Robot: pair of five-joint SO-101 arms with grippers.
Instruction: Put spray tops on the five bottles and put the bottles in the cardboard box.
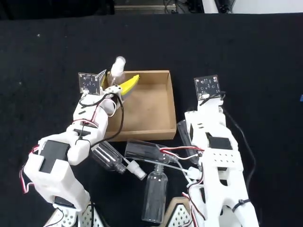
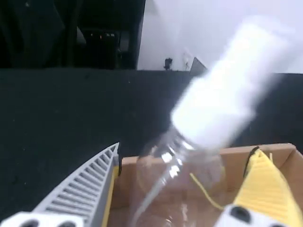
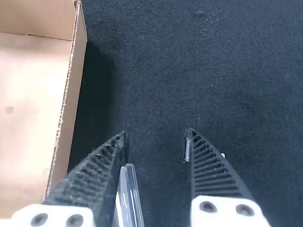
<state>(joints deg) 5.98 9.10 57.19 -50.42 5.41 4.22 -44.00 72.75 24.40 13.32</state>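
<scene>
Now your left gripper (image 2: 187, 153) lets go of a capped bottle (image 2: 215, 106) at a far corner of the box (image 1: 171, 101); your right gripper (image 3: 156, 135) hangs open over the table (image 3: 227, 61) beside it.

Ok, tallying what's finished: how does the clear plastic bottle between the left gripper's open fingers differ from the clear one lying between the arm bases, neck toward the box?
The released clear plastic bottle wears a white spray top; the lying bottle's neck looks bare. The released bottle is between the left gripper's open fingers at the brown cardboard box's corner; the lying bottle rests flat on the black table. Both are clear plastic.
</scene>
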